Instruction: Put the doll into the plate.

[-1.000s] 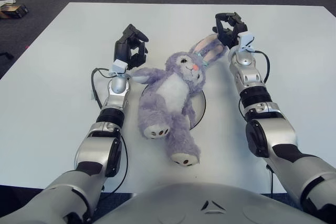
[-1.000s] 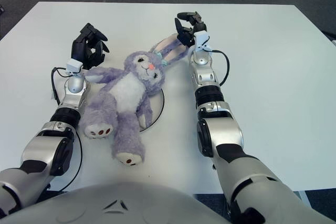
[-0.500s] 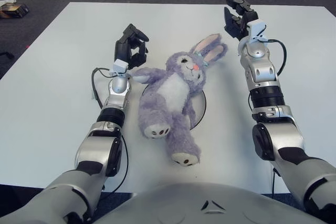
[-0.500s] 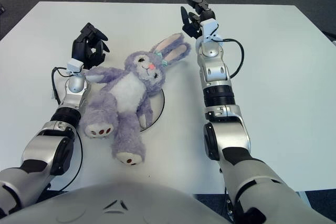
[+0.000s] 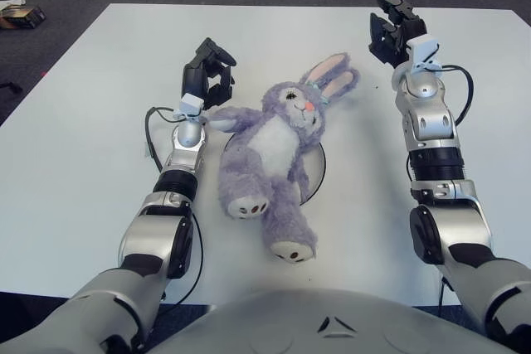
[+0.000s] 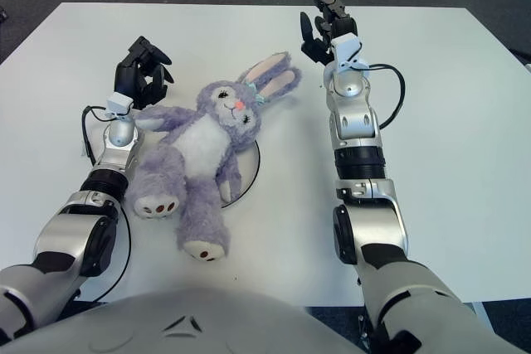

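Doll down on the plate, right hand letting go!

The fluffy lilac plush rabbit doll (image 5: 270,155) sprawls belly-up over the round white plate (image 5: 316,173) on the white surface (image 5: 75,147), legs spilling off the near rim. The right hand (image 5: 393,29) hangs empty, fingers loosely spread; a second ago it sat at the ears, now it's up and away. The left hand (image 5: 207,77), fingers curled around nothing, hovers beside the doll's arm. Next, likely: pull both arms back.
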